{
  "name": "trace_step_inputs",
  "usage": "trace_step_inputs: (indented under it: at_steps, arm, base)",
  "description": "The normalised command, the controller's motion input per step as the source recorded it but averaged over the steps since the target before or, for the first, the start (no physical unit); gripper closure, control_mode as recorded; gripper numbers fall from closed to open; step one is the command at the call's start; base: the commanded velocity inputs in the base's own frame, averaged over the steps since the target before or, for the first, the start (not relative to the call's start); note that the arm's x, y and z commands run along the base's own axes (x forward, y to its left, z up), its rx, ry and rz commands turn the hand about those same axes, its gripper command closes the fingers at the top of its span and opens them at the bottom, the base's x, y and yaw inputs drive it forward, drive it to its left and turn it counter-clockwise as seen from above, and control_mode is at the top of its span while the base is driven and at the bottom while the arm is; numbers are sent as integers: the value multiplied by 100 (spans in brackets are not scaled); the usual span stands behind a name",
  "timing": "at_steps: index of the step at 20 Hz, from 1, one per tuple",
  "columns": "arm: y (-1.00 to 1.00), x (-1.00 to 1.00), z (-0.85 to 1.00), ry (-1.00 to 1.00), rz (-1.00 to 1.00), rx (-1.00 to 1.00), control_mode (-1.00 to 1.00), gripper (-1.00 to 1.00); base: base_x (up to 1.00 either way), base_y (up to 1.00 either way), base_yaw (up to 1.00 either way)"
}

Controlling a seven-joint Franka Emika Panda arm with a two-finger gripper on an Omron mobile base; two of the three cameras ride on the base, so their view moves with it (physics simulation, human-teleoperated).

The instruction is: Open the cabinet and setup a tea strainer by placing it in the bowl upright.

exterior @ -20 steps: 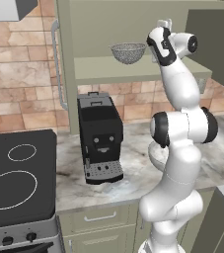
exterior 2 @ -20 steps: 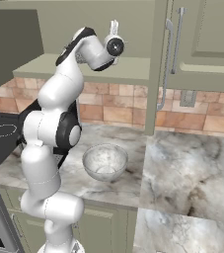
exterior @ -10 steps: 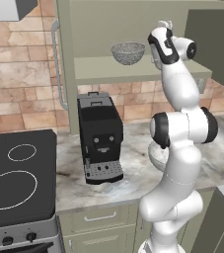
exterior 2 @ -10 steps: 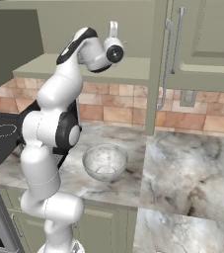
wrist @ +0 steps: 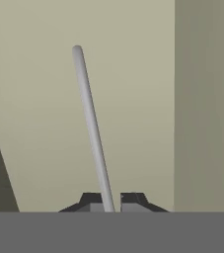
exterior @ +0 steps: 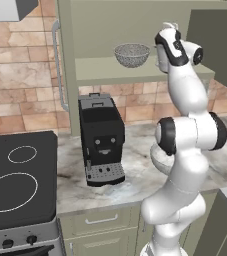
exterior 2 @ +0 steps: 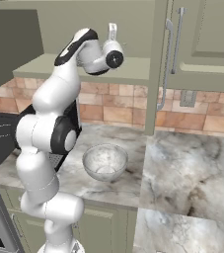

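I see the grey mesh tea strainer (exterior: 132, 54) upright on the cabinet (exterior: 135, 30) shelf; my gripper (wrist: 111, 201) pinches its thin handle.

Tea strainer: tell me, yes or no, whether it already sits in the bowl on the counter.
No: the tea strainer sits on the open cabinet shelf, while the bowl on the counter below holds nothing.

Light: even, soft and bright, with no clear source.
Shadows: faint; the cabinet (exterior: 135, 30) recess behind the claw (exterior: 166, 26) is duller, and a dark wedge sits left of the claw (wrist: 111, 202) in the hand view.
Glare: none.
Sharpness: crisp rendering, slightly coarse edges, no blur or edge distortion.
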Motion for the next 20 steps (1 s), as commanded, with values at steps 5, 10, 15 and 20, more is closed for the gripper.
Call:
trace_step_inputs:
  at_steps: [5,10,15,20]
  arm:
    - [0,-53,4,-1,0,0,-100,100]
    - [0,-54,6,0,0,1,-100,100]
    - [0,-68,10,0,0,3,-100,100]
    - [0,-85,10,0,0,3,-100,100]
  base:
    - [0,0,0]
    - [0,0,0]
    - [0,0,0]
    - [0,0,0]
